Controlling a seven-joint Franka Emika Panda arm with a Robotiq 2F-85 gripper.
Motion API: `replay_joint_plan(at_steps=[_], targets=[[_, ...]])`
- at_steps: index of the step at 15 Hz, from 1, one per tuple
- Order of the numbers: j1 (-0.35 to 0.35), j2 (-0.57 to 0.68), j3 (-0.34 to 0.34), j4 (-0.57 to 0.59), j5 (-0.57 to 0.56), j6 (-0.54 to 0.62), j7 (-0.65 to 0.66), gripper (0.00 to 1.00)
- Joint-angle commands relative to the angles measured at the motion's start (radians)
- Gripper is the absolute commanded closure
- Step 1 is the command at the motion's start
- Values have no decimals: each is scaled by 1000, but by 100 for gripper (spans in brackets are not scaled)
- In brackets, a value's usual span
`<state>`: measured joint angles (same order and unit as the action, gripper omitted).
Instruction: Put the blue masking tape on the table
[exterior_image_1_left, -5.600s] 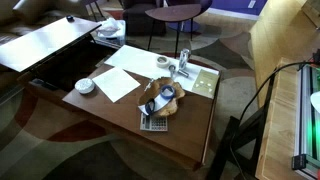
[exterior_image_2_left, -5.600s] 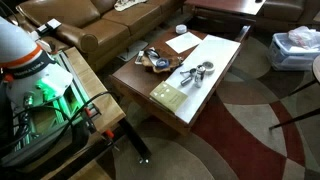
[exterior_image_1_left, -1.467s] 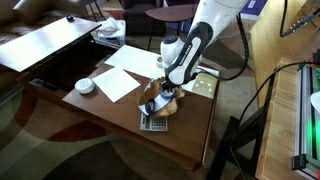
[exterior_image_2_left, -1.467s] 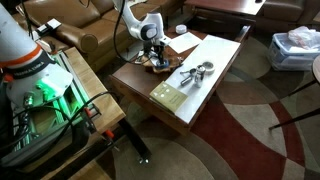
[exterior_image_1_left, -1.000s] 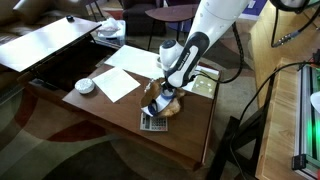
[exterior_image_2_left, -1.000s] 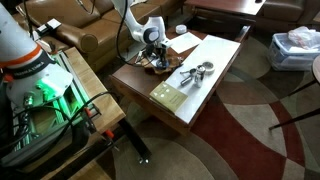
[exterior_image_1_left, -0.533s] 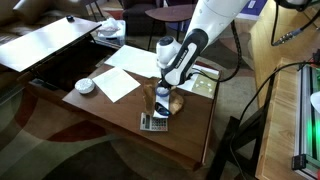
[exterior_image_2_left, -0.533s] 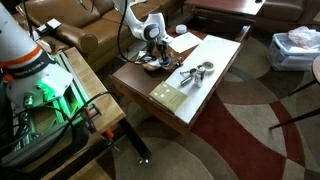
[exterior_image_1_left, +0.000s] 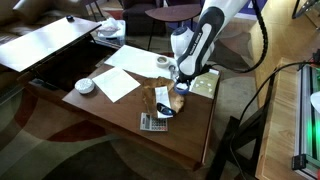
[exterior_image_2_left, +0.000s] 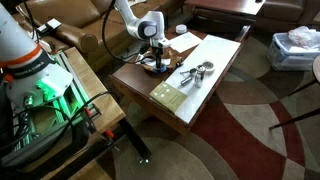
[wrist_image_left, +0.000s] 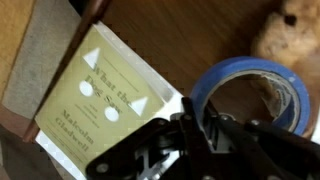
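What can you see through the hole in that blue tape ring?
In the wrist view, the hole of the blue masking tape shows only blurry brown, seemingly the table. The gripper covers the ring's lower edge, hiding whatever lies there.

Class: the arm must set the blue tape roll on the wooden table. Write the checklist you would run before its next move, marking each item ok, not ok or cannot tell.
1. Grasp: the hand holds the blue ring-shaped masking tape roll: ok, the roll's wall sits between the jaws in the wrist view.
2. Grip firm enough to carry: cannot tell.
3. Spot straight below is bare: not ok, a pale paperback book and a brown wooden bowl lie beneath the hand.
4. Bare wood free on the brown wooden table: ok, seen in an exterior view.
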<state>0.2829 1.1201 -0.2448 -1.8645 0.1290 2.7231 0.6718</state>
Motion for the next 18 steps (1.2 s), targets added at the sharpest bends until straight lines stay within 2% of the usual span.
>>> replay_joint_plan(at_steps=[1,3,5,11,13,14,15,16,18], targets=[[-83,-128,96,-244,17,13,-117,97],[-96,-133,110,-316,40,12,-109,97],[-122,-107,130,-369,83,76,-82,97],[-304,-12,283,-374,226,324,-131,97],[-340,2,308,-375,246,370,-143,97],[-355,9,317,-371,251,385,-152,61],[-363,14,323,-366,257,401,-154,79],[-369,18,327,-360,258,413,-156,91],[-384,21,337,-347,257,430,-166,95]])
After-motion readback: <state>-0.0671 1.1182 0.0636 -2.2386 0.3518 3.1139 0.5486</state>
